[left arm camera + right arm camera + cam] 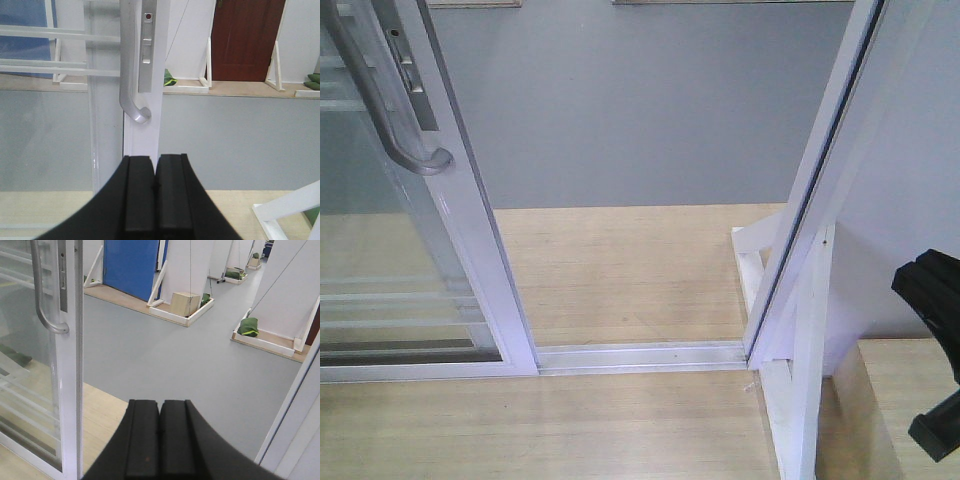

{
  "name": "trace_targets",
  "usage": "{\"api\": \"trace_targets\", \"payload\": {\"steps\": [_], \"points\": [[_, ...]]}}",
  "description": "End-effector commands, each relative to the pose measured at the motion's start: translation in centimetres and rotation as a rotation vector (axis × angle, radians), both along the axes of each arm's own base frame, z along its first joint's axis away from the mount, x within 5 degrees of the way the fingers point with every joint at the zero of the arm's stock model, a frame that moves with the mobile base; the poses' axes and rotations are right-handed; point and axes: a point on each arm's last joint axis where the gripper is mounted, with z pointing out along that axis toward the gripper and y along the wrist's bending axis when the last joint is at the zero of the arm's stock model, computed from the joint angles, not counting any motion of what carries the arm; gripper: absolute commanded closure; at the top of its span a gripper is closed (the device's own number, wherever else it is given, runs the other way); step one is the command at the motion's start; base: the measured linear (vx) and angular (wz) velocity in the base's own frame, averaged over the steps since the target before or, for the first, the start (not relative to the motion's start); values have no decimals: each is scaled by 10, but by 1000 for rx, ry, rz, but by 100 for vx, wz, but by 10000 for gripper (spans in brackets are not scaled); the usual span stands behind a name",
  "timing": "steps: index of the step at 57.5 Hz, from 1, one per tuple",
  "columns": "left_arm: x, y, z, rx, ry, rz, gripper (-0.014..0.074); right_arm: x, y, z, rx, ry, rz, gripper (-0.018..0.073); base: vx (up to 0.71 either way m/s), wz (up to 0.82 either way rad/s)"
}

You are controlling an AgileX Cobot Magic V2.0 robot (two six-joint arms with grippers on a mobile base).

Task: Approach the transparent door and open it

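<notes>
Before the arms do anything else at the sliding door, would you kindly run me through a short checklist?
1. Glass door slid aside, gap to the frame post open: ok.
2. Floor track free of obstacles: ok.
3. Left gripper shut, holding nothing: ok.
4. Right gripper shut, holding nothing: ok.
5. Handle free of both grippers: ok.
6. Door fully at its end stop: cannot tell.
</notes>
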Motion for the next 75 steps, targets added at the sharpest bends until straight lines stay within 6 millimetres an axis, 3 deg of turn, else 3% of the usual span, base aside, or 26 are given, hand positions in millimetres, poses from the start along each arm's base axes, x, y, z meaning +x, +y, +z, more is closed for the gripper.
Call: {"api": "trace_targets", "payload": {"steps": [1,16,26,35,51,75], "points": [[0,1,4,-15,-70,12,594,1,-1,17,44,-100,-12,564,0,0],[0,1,4,-15,-70,12,594,2,-1,9,18,-105,-14,564,0,0],[0,1,4,-15,-70,12,594,-7,-6,-44,3,-160,-23,564,0,0],[0,1,4,-15,-70,12,594,-17,-16,-82,114,-157,-99,564,0,0],[0,1,4,-15,-69,12,594,-20,-34,-87,194,-115,-403,564,0,0],[0,1,4,-15,-69,12,594,-20,-36,-88,189,-108,-433,564,0,0]]}}
